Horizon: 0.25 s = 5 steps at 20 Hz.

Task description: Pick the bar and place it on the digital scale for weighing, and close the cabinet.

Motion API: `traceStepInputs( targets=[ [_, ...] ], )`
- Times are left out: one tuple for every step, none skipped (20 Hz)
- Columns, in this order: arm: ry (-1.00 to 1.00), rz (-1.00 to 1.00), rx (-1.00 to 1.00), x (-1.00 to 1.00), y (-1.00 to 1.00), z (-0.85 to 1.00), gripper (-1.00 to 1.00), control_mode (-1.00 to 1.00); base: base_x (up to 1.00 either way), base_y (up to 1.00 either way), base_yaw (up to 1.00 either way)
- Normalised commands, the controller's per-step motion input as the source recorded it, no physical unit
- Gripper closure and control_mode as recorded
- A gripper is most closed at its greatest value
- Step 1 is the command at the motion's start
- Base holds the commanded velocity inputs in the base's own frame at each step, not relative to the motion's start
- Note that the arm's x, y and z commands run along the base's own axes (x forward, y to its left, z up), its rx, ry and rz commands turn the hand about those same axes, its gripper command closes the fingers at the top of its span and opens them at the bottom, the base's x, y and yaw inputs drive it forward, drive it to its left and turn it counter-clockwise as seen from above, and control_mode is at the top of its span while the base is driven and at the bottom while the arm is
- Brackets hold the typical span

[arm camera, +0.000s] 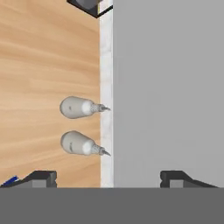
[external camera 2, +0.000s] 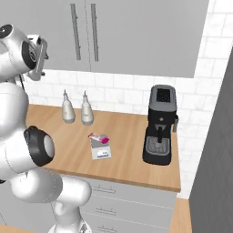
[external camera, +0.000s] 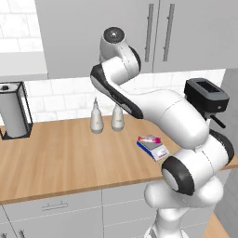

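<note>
The bar lies on the digital scale for weighing — the jaws stand spread, empty, raised beside the cabinet door.

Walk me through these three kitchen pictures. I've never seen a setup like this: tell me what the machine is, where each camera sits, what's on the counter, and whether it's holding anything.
The white machine is a robot arm on a base, working in a rendered kitchen. Two pictures come from cameras on the base, behind the arm to its left and to its right. The third looks along its tool, so the room appears rolled sideways there.

On the wooden counter lies a small digital scale with a pink bar resting on it. Behind stand two grey shaker bottles, with a paper towel holder at the left end and a black coffee machine at the right.

The tool's two fingers stand wide apart and hold nothing. It is raised in front of the grey wall cabinet, whose doors look closed.
</note>
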Motion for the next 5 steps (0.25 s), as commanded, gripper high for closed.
traceStepInputs(
  targets=[
    [0.0,0.0,0.07,0.36,-0.69,0.16,-1.0,-1.0,0.0,0.0,0.0],
    [0.0,0.0,0.08,0.31,-0.74,0.19,-1.0,-1.0,0.0,0.0,0.0],
    [0.0,0.0,0.08,0.21,-0.77,0.24,-1.0,-1.0,0.0,0.0,0.0],
    [0.0,0.0,0.09,0.0,-0.84,0.29,-1.0,-1.0,0.0,0.0,0.0],
    [0.0,0.0,0.1,-0.01,-0.86,0.41,-1.0,-1.0,0.0,0.0,0.0]
  ],
)
